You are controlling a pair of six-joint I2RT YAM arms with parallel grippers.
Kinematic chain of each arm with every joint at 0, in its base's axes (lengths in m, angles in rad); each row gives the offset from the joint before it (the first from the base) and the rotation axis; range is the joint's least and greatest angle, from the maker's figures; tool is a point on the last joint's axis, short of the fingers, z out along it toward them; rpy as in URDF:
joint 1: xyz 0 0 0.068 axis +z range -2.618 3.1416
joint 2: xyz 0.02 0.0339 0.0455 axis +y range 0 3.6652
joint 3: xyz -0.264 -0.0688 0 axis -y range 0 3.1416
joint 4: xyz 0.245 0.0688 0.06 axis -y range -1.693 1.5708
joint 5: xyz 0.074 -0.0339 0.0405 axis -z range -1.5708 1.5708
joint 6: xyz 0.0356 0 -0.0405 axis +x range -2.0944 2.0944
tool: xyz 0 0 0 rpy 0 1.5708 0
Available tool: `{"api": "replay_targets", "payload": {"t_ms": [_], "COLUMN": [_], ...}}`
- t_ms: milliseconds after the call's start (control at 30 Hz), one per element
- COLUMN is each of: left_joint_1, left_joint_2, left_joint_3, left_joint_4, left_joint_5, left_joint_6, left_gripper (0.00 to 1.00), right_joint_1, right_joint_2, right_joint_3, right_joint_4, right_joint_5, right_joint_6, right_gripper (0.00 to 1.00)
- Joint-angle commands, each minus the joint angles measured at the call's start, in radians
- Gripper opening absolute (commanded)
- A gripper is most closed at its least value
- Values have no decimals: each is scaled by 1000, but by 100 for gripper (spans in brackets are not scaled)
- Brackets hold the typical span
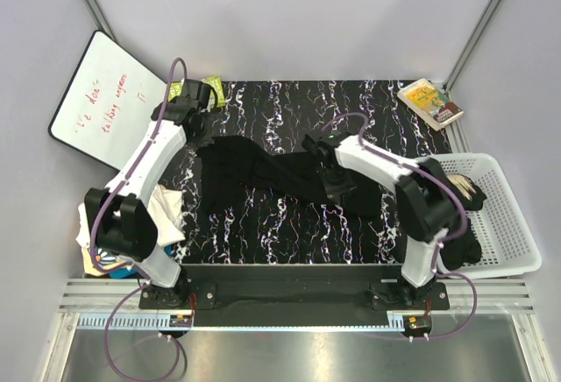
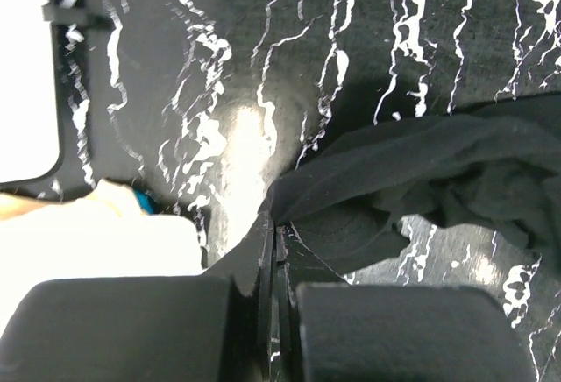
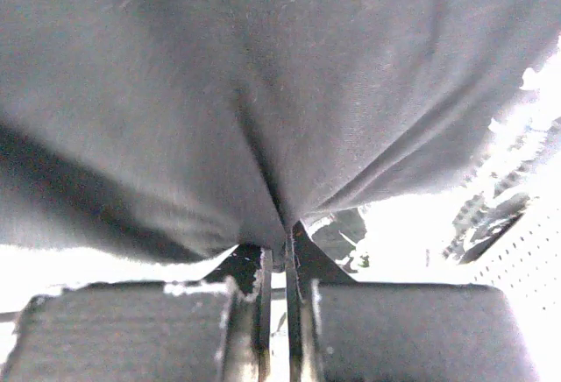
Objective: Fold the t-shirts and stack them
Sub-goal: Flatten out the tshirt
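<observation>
Black t-shirt (image 1: 254,172): lies crumpled across the middle of the frame on the marbled counter (image 1: 289,233).
Left gripper (image 2: 273,237): closed, pinching the shirt's edge at its upper-left end.
Right gripper (image 3: 279,237): closed, with a fold of the same shirt bunched between its fingers, centre right.
White tees (image 1: 166,208): heaped at lower left beside the left arm.
Basket (image 1: 513,215): at the right edge, with dark clothes inside.

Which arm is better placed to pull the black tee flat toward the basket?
Right. The right gripper pinches the black tee on the basket side; the left gripper holds its opposite corner.
</observation>
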Motion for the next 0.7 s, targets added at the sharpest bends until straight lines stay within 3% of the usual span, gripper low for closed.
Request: {"api": "replay_targets", "payload": {"t_ms": [0, 200, 433, 667], "left_joint_1": [7, 7, 9, 9], "left_joint_2": [-162, -238, -112, -239], "left_joint_3": [-24, 0, 172, 168], "left_joint_4": [-11, -12, -54, -55], "left_joint_5": [-72, -117, -129, -160], "left_joint_6": [-29, -28, 7, 18], "left_gripper": [0, 0, 0, 0], "right_joint_1": [6, 1, -37, -37], "right_joint_2": [-282, -421, -234, -341], "right_joint_3": [42, 103, 272, 349], "right_joint_4": [-61, 0, 23, 19], "right_joint_5": [103, 231, 371, 273], "right_joint_6": [29, -15, -151, -163], "right_gripper": [0, 0, 0, 0]}}
